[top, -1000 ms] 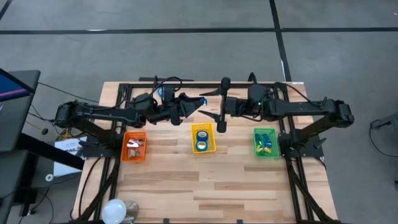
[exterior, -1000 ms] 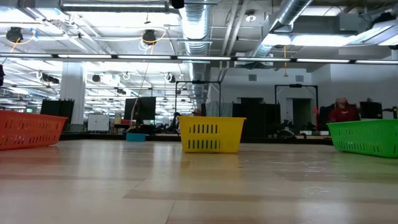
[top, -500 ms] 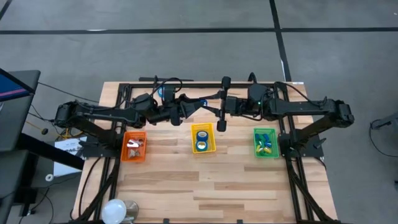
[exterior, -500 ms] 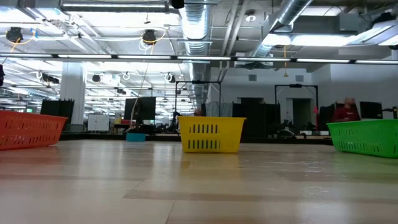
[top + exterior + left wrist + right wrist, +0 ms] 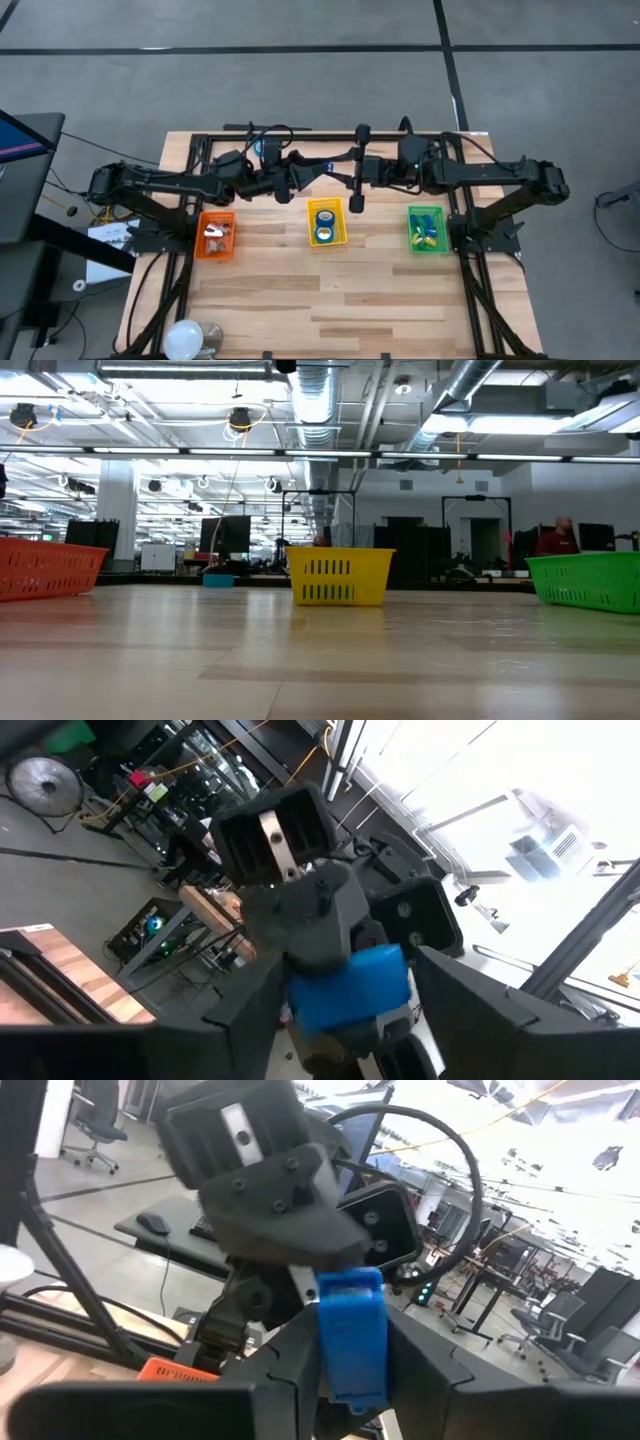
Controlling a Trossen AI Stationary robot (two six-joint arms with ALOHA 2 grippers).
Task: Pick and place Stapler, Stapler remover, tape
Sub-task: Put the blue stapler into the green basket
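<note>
The wooden worktop carries three small baskets in a row. The orange basket stands at the left, the yellow basket in the middle and the green basket at the right. All three also show in the low view.

Both dark arms reach inward above the far side of the worktop, beyond the yellow basket, and meet there tip to tip. The left tool and the right tool face each other with a small blue block between them.

In the right wrist view the right tool is clenched on the blue block, its two fingers pressing the block's sides. In the left wrist view the left tool stands released, its fingers spread wider than the block.

Two tape rolls lie inside the yellow basket. The orange basket holds pale and dark small items. The green basket holds blue and yellow pieces.
</note>
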